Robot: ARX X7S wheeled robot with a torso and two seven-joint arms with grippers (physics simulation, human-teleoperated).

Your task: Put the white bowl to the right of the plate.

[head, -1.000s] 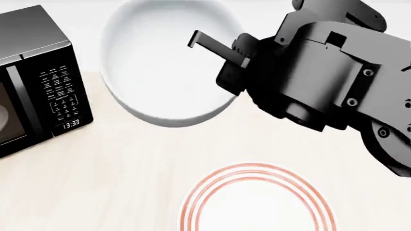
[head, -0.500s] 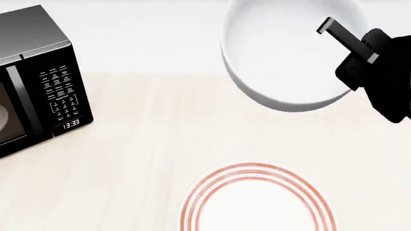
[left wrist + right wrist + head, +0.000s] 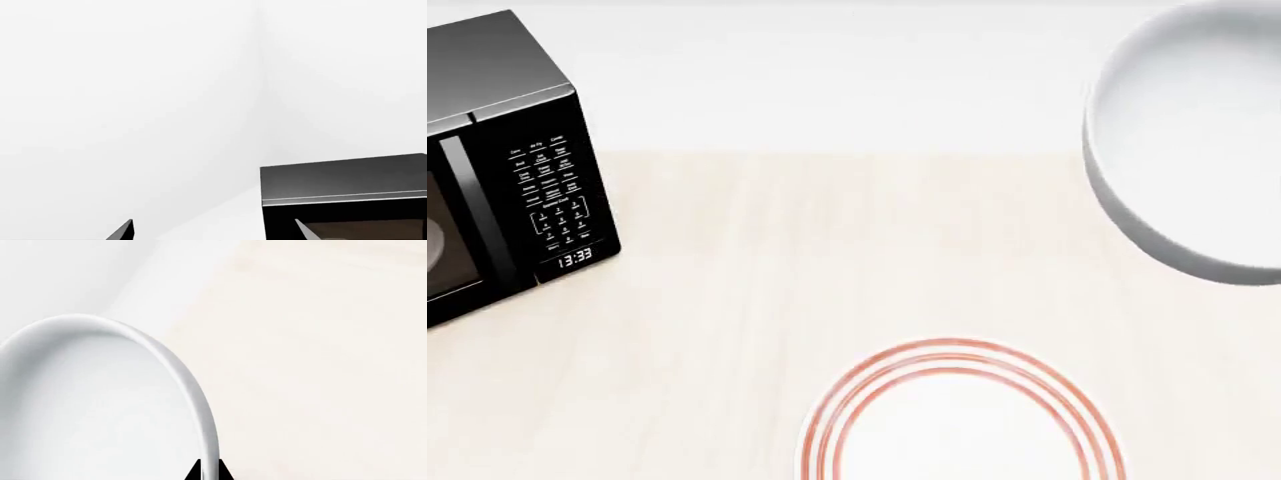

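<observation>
Head view: your white bowl (image 3: 1194, 140) hangs above the table (image 3: 761, 300), beyond the plate (image 3: 961, 420) and off to its right.

Nearest you lies the plate, flat on the table, untouched. The bowl is cut by the frame edge, and I judge it airborne from its size and its shadowless underside. In the right wrist view the right claw (image 3: 208, 472) pinches the bowl's rim, one dark tip showing on each side of the wall. The left claw (image 3: 207, 230) shows only two tips well apart with nothing between them, so it is released. Furthest, left of the plate, stands the microwave (image 3: 501, 165). The carry looks largely done; what is left is to lower the bowl beside the plate's right edge and let go.
</observation>
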